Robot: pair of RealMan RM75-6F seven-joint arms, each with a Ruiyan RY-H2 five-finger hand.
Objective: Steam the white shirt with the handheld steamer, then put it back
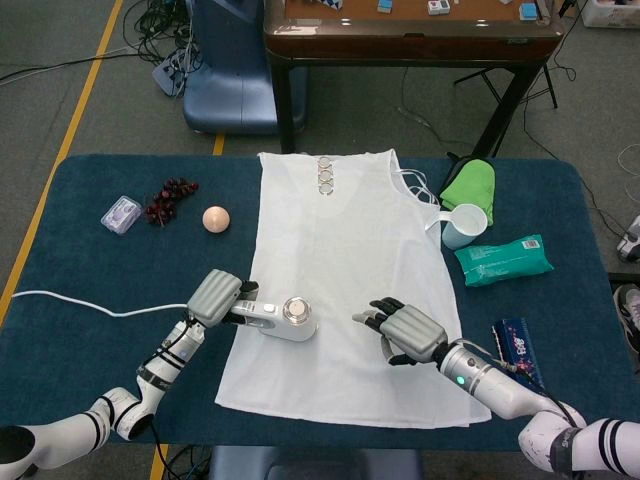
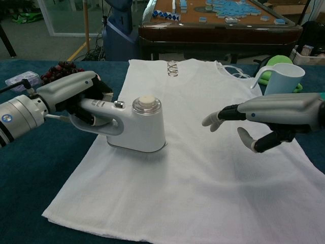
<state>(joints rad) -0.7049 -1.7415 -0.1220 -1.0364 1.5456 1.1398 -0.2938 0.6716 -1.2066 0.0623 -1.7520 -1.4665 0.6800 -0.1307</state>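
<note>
Surface: dark blue cloth-covered table (image 1: pixel 60 290); grey floor with a yellow line.
Room: wooden table (image 1: pixel 415 40) and a blue chair (image 1: pixel 235 70) at the far side.
Shirt: one white shirt (image 1: pixel 345 270) lies flat at the table's centre.
Steamer: one handheld steamer (image 1: pixel 285 318) rests on the shirt's near-left part.
Left hand (image 1: pixel 218 297): fingers clamped around the steamer's handle.
Right hand (image 1: pixel 405 332): fingers spread apart, holding nothing, over the shirt's near-right part.
Left side: one bunch of grapes (image 1: pixel 168 198), one small clear box (image 1: pixel 120 214), one peach-coloured ball (image 1: pixel 215 219).
Right side: one white cup (image 1: pixel 464 225), one green cloth (image 1: pixel 470 183), one green packet (image 1: pixel 503 259), one dark blue packet (image 1: pixel 517 344).
</note>
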